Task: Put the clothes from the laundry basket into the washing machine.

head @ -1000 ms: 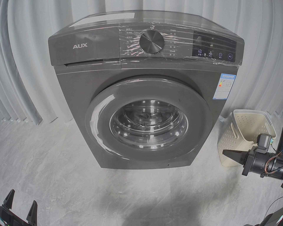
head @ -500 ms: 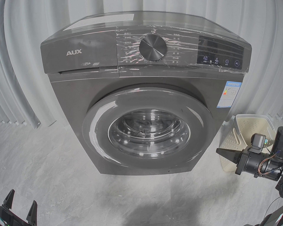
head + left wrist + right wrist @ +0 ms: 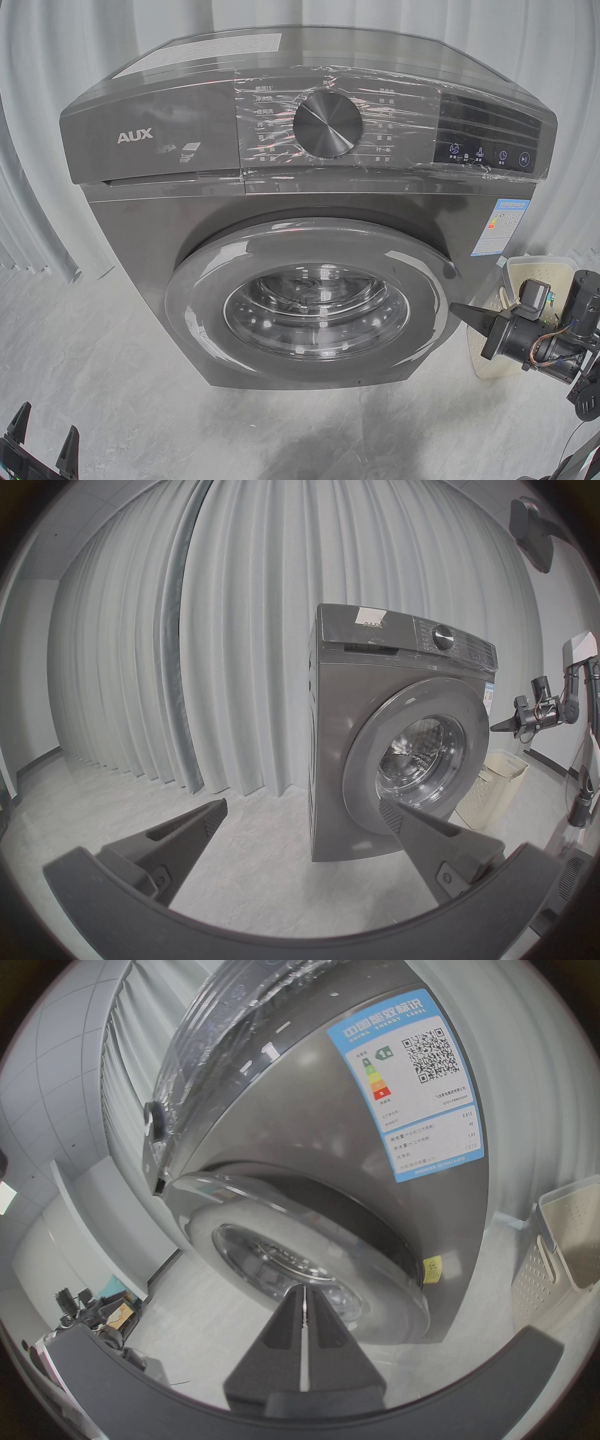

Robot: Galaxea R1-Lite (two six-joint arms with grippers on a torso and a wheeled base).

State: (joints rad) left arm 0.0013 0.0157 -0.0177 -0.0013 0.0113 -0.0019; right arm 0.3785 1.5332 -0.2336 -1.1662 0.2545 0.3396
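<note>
A grey front-loading washing machine (image 3: 300, 206) stands before me, its round glass door (image 3: 312, 306) closed. The cream perforated laundry basket (image 3: 540, 275) sits on the floor at the machine's right side; no clothes can be made out in it. My right gripper (image 3: 459, 310) is shut and empty, its tip close to the right edge of the door rim, in front of the basket. In the right wrist view the shut gripper (image 3: 304, 1294) points at the door (image 3: 294, 1260), with the basket (image 3: 562, 1247) to one side. My left gripper (image 3: 44, 428) is open, low at the left, far from the machine (image 3: 400, 742).
White pleated curtains (image 3: 50, 62) hang behind the machine. Grey tiled floor (image 3: 112, 350) stretches open to the left and in front. A blue energy label (image 3: 506, 226) marks the machine's front right corner.
The head view has closed in on the machine, which now looms larger. My right gripper has shifted left toward the door's right rim. The left gripper has moved a little too.
</note>
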